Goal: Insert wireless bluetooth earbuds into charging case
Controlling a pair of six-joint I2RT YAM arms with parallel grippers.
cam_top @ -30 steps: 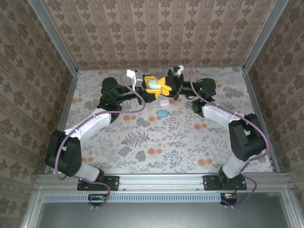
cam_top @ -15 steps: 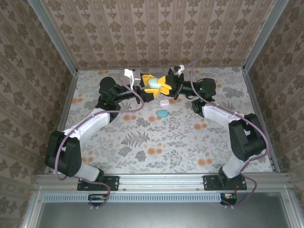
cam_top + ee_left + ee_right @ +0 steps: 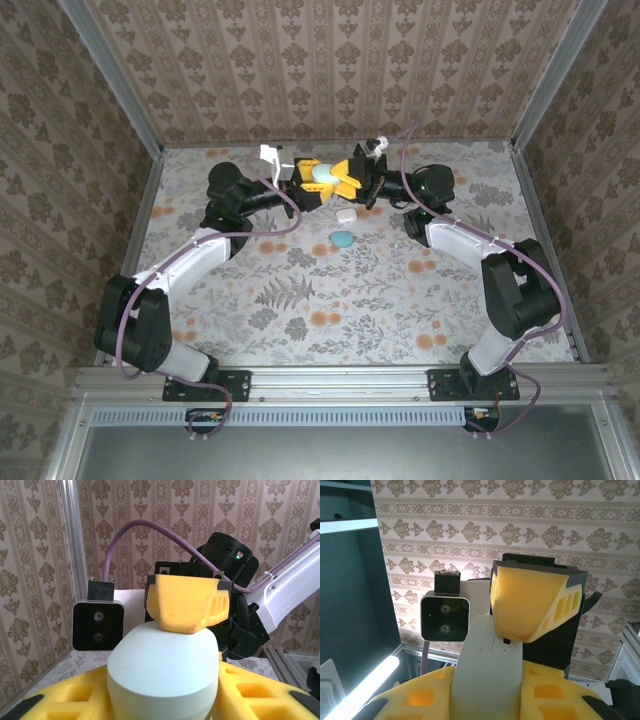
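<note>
the case [image 3: 323,173], a pale teal pebble, is up off the tabletop [image 3: 400,300] at the far middle, where the two arms meet tip to tip. the left fingers [image 3: 65,700] lie along either side of it, narrowly parted and pressed to its rounded wall, so they have hold of it. the right fingers [image 3: 415,700] are nearly closed and pinch the same case across its thin way; from that wrist it shows as a whitish slab standing between them. the two sets cross: one right finger lies on top of the case just beyond the left ones, and one left finger sits over it just beyond the right ones. nearer the arm bases than the fingers, a little to the right of where they meet, two small things lie on the tabletop: a whitish piece [image 3: 346,215] and, just nearer, a teal piece [image 3: 342,238], apart from each other. they are too small to tell earbud from case.
</note>
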